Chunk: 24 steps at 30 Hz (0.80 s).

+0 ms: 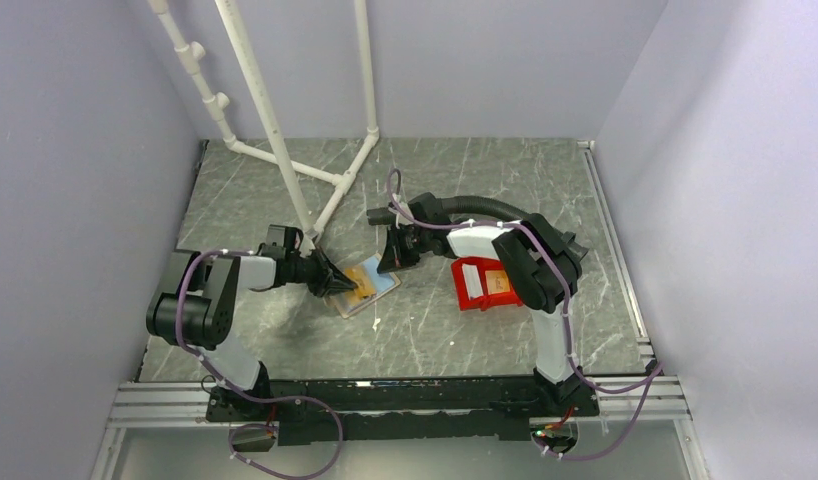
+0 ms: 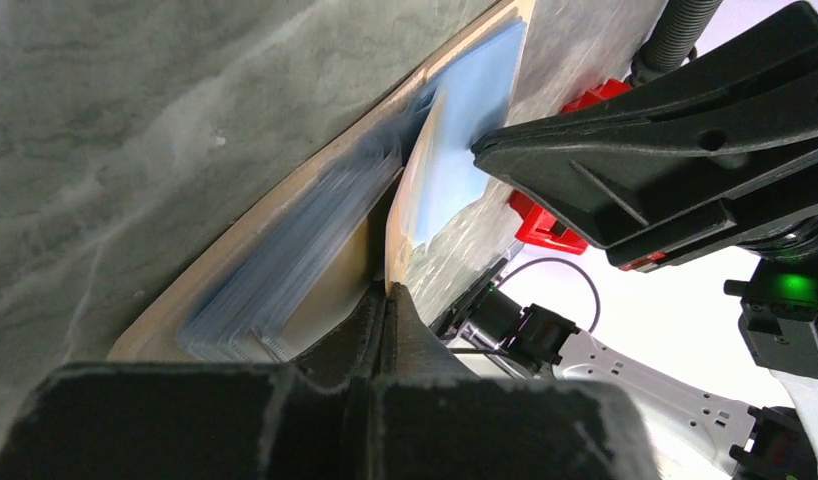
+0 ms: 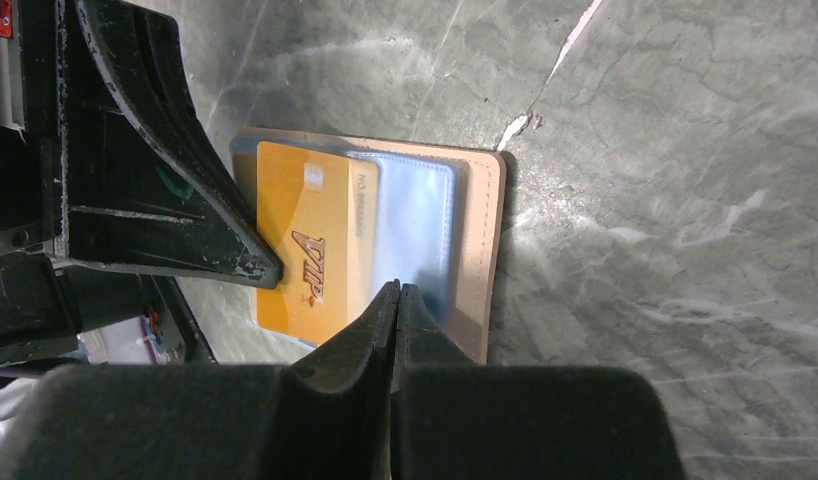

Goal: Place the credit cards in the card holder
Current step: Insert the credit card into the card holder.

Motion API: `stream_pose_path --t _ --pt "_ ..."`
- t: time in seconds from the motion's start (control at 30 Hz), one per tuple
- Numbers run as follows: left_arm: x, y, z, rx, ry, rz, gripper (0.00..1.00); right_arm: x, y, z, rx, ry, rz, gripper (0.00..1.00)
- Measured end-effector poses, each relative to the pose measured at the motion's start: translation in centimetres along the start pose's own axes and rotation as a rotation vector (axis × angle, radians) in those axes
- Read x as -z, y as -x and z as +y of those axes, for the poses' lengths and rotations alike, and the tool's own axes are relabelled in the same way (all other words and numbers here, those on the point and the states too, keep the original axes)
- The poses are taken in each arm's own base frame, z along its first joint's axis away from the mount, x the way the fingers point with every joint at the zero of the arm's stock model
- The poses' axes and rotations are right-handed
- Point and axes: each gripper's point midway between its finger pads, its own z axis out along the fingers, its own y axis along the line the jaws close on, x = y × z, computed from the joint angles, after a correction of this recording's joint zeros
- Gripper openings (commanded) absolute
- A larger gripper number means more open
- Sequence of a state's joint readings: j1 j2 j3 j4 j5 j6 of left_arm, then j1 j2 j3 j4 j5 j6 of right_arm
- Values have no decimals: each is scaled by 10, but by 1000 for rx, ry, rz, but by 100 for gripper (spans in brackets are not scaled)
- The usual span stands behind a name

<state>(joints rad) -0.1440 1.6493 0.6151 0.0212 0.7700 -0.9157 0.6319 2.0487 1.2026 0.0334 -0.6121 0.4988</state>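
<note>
On the table, card holder lies open flat. A tan-orange credit card rests across its clear pockets. Both tools clenched. The left gripper tip sits on the card's edge; pinching or only pressing, hard to tell. The right gripper holds nothing, tip at the pockets. A red bin stands near, to the right.

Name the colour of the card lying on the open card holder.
Orange-gold card with dark VIP lettering; it shows best in the right wrist view.
</note>
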Motion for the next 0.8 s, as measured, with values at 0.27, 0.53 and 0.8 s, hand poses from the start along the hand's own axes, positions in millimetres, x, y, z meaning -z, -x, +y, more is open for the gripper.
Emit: stream_pose_path --t 0.27,0.53,0.8 --pt "-9 -1 -5 30 -36 -2 0 -1 -4 1 -9 17 5 0" --pt "-16 -3 -9 16 -31 0 0 3 -4 0 6 -4 4 23" --pt "-22 -1 -12 12 -14 -16 0 20 7 -19 -13 -47 -31 26"
